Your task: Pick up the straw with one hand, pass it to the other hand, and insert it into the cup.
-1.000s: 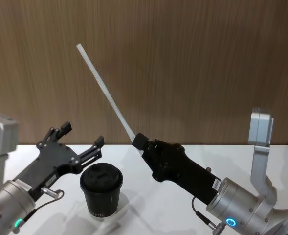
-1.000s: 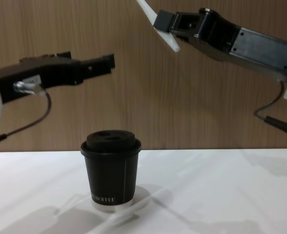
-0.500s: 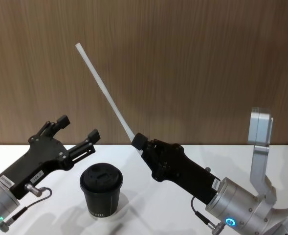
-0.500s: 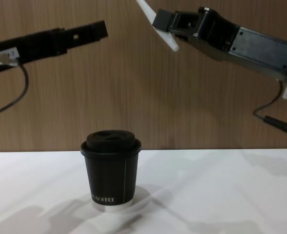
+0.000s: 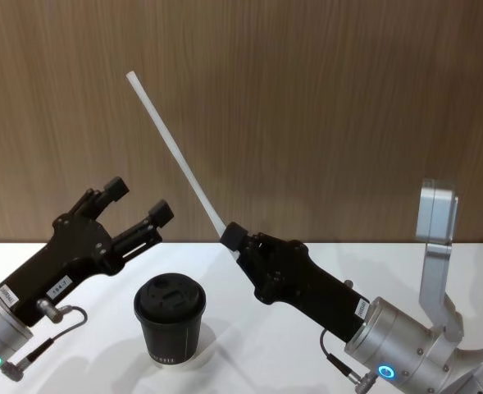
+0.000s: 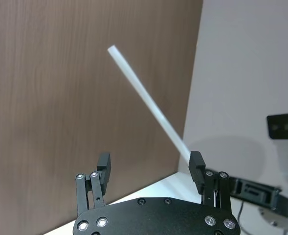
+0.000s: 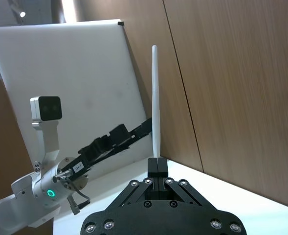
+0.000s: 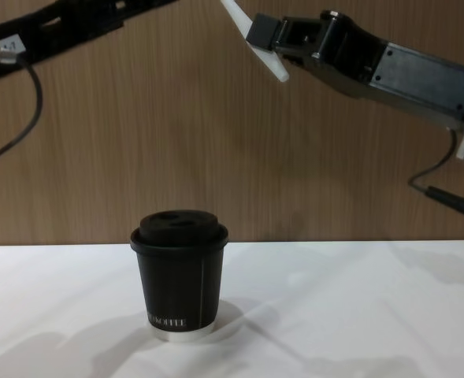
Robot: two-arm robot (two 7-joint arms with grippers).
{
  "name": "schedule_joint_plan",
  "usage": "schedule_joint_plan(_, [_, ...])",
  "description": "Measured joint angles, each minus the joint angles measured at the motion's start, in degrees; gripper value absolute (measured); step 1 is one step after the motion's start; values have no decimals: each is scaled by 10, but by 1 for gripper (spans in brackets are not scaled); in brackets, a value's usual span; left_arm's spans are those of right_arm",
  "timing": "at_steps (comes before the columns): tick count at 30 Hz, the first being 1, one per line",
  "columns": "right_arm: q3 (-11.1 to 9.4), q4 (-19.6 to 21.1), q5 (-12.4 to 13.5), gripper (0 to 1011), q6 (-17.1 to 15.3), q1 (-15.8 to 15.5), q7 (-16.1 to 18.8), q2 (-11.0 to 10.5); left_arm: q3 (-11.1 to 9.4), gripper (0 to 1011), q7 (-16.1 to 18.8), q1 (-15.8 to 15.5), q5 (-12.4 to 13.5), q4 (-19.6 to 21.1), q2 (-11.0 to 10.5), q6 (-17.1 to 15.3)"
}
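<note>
- Right gripper point(image 5: 231, 238) is raised above the table point(image 5: 249, 349), jaws closed on the straw point(image 5: 175, 153) close to its slanted lower end. The long free part slants up and towards the robot's left.
- Left gripper point(image 5: 140, 199) is raised on the left, above and beside the cup point(image 5: 170, 320). Its jaws are spread wide with nothing between them. The tips are near the straw's lower part but apart from it.
- Step in hand, as judged: the handover. The straw has not been passed.
- Risk: the straw is pinched near one end, so the long free part acts as a lever. A nudge from a left finger point(image 6: 196, 165) during the approach could swivel it in the grip.
- Risk: if the left jaws close off-line, they may push the straw aside instead of clamping it.
- Risk: if the right jaws release before the left grip is firm, the straw drops to the table.
- Risk later: the cup looks light, so a straw that misses the opening could tip or shove it.
- Cup: upright on the table, with the domed lid point(image 8: 180, 227) on. No straw is in it; contents are hidden. The exact opening in the lid is hard to make out.
</note>
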State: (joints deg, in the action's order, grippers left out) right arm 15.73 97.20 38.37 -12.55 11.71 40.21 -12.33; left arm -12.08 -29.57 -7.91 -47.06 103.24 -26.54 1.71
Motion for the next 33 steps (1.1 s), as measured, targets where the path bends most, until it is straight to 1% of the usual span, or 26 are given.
schedule_joint_plan(11, [0, 0, 0, 1, 0, 0, 0, 0, -6, 1003, -40, -11, -46, -14, 15, 10])
schedule_joint_plan(21, [0, 0, 0, 1, 0, 0, 0, 0, -23, 1003, -74, -30, -85, -32, 30, 7])
schedule_joint_plan(28, [0, 0, 0, 1, 0, 0, 0, 0, -33, 1002, -85, -44, -106, -44, 40, 0])
schedule_joint_plan(33, [0, 0, 0, 1, 0, 0, 0, 0, -38, 1003, -84, -50, -118, -51, 47, -6])
